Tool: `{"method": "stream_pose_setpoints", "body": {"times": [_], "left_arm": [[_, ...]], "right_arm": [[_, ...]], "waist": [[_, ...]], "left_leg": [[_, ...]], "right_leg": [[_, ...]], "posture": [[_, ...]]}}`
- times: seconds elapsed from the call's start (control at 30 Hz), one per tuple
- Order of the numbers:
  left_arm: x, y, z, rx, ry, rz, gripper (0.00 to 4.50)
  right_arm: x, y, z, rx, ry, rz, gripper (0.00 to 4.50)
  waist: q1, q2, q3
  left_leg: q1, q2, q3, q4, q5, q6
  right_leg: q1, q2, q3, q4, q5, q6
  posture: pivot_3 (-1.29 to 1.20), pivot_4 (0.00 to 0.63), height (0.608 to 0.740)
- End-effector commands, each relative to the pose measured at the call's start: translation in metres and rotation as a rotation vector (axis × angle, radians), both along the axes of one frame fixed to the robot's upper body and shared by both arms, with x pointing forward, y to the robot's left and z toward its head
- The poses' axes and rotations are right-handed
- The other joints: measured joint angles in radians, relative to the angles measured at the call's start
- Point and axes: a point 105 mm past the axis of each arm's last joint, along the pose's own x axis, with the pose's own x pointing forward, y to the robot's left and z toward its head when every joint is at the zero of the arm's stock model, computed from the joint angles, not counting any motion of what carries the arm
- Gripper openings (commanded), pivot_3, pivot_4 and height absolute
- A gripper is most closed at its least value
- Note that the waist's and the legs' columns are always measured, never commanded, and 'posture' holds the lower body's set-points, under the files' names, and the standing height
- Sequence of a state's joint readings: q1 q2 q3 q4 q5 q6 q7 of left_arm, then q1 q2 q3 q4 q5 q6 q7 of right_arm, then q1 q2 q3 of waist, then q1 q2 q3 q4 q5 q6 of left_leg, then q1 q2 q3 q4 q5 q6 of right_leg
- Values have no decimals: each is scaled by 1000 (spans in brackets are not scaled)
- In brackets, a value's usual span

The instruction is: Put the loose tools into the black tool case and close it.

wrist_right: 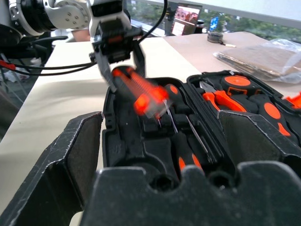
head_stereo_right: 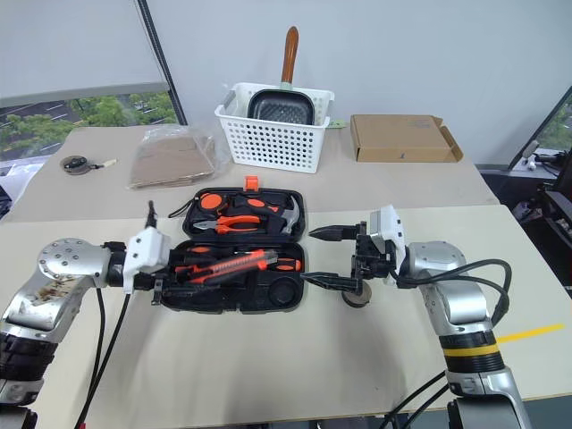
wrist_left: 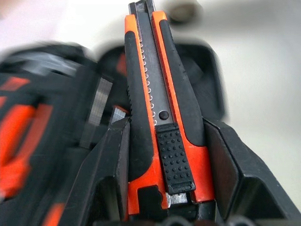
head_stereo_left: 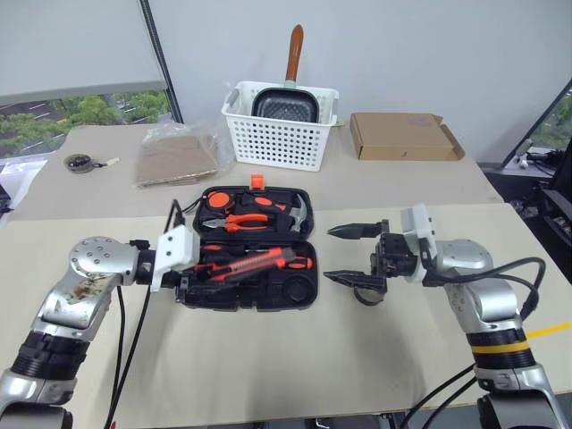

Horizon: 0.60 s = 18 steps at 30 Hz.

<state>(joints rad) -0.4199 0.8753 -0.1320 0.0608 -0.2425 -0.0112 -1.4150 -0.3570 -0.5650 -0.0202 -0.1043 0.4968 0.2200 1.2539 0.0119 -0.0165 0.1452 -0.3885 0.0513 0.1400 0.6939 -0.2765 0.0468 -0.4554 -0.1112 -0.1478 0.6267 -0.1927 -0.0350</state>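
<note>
The utility knife [wrist_left: 162, 117] is clamped at its butt end by the left gripper [head_stereo_left: 185, 280] above the open tool case [head_stereo_left: 299, 290]. It is judged light, rigid and slick-sided, best gripped across its ribbed slider end. The right gripper [head_stereo_left: 353, 255] is held wide open, empty, beside the case.

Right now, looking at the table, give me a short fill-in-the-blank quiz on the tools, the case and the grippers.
1. The left gripper is shut on the ____.
2. The black tool case lies with its lid ____.
3. The right gripper, beside the case, has its jaws ____.
4. The dark pan stands in the white ____.

Missing words: utility knife; open; open; basket
</note>
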Motion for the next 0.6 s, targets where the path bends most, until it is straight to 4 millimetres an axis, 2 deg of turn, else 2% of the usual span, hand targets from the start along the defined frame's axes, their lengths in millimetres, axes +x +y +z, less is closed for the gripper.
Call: {"method": "stream_pose_setpoints", "body": {"times": [0.03,0.2,0.6], "left_arm": [[6,5,12,38,-49,-65,1778],[9,16,7,125,-29,-106,1778],[13,12,-11,190,-17,-129,1778]], "right_arm": [[-7,-2,14,28,-61,-10,4500],[-9,-2,15,35,-65,-23,4500],[-6,4,21,36,-79,-19,4500]], "waist": [[1,0,0],[-1,0,0],[0,0,0]], "left_leg": [[0,0,0,0,0,0],[0,-1,0,1,0,2],[-1,-2,1,2,-2,5]], "right_leg": [[0,0,0,0,0,0],[0,-1,1,1,0,0],[1,-1,1,0,0,0]], "posture": [[0,150,700],[0,150,700],[0,150,700]]}}
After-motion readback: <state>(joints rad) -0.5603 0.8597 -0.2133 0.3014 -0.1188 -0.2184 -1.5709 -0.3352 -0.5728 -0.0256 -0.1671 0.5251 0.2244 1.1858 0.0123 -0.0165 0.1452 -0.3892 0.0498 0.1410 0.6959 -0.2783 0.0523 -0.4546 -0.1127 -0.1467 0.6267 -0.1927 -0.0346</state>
